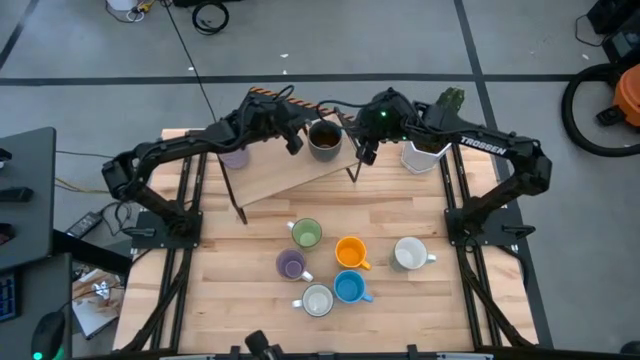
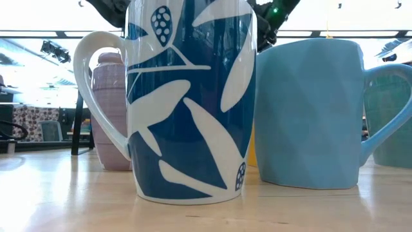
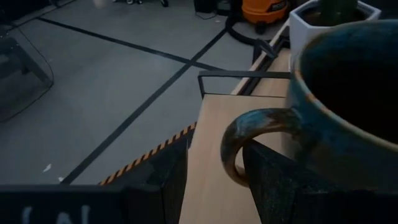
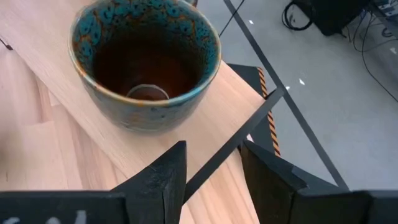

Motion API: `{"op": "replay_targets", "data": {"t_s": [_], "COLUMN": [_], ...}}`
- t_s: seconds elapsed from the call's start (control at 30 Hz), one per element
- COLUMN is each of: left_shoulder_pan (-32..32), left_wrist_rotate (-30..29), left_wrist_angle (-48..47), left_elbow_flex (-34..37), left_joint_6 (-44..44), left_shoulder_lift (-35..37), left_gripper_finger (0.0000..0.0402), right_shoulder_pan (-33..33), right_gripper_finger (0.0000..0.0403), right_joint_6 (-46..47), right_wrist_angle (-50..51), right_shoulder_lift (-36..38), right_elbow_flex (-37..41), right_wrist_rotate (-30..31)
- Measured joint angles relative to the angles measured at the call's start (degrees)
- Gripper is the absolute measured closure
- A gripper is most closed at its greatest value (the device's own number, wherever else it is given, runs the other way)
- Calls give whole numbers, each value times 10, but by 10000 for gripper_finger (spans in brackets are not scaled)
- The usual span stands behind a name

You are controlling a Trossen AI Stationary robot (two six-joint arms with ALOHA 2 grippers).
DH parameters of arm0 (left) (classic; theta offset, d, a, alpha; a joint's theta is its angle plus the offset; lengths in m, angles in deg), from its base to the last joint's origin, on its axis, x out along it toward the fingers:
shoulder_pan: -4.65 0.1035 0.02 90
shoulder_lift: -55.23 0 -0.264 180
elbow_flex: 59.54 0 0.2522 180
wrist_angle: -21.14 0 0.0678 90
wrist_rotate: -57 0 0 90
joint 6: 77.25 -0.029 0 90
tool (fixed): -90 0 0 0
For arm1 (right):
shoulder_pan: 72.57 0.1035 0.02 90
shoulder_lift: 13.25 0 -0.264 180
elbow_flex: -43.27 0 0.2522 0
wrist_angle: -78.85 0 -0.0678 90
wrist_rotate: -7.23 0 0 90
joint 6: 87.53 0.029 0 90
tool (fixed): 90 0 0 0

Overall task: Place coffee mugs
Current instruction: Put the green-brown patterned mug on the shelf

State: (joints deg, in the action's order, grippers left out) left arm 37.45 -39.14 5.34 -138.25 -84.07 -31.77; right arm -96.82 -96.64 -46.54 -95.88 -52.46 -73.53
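Presently the dark mug [image 1: 325, 139] stands upright on the raised wooden shelf [image 1: 280, 172] at the far side of the table [image 1: 250, 320], between the two claws. The left claw [image 1: 291, 141] sits just beside the mug on the handle side; its wrist view shows the mug's handle [image 3: 239, 143] directly ahead of the gap between the fingers [image 3: 155, 180], which stand parted and grip nothing. The right claw [image 1: 364, 153] hangs at the shelf's other end, near the mug but apart from it; its fingers [image 4: 165, 180] are likewise spread and empty, poised over the shelf's edge with the mug [image 4: 146, 62] beyond them.

One purple mug [image 1: 234, 156] stands on the shelf near the left arm. Six mugs stand on the table in front of the shelf: green mug [image 1: 306, 234], second purple mug [image 1: 291, 265], orange mug [image 1: 350, 252], blue mug [image 1: 349, 288], and two white mugs [image 1: 317, 300] [image 1: 410, 254]. The cactus pot [image 1: 426, 152] stands beside the right arm at the table's far right.
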Motion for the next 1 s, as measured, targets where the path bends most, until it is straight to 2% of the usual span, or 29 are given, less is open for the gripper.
{"op": "replay_targets", "data": {"t_s": [0.23, 0.53, 1.0], "left_shoulder_pan": [0, 1, -39], "left_wrist_rotate": [-13, -23, -21], "left_wrist_angle": [17, -16, -114], "left_elbow_flex": [0, 0, 0], "left_joint_6": [-16, -48, -50], "left_shoulder_lift": [-9, 17, 107], "left_gripper_finger": [242, 242, 242], "right_shoulder_pan": [8, 53, 141], "right_gripper_finger": [244, 244, 243], "right_joint_6": [25, 66, 59], "right_wrist_angle": [-23, -6, -231], "right_shoulder_lift": [-17, -24, -6], "right_elbow_flex": [24, 25, 182], "right_wrist_rotate": [-33, 19, 141]}}
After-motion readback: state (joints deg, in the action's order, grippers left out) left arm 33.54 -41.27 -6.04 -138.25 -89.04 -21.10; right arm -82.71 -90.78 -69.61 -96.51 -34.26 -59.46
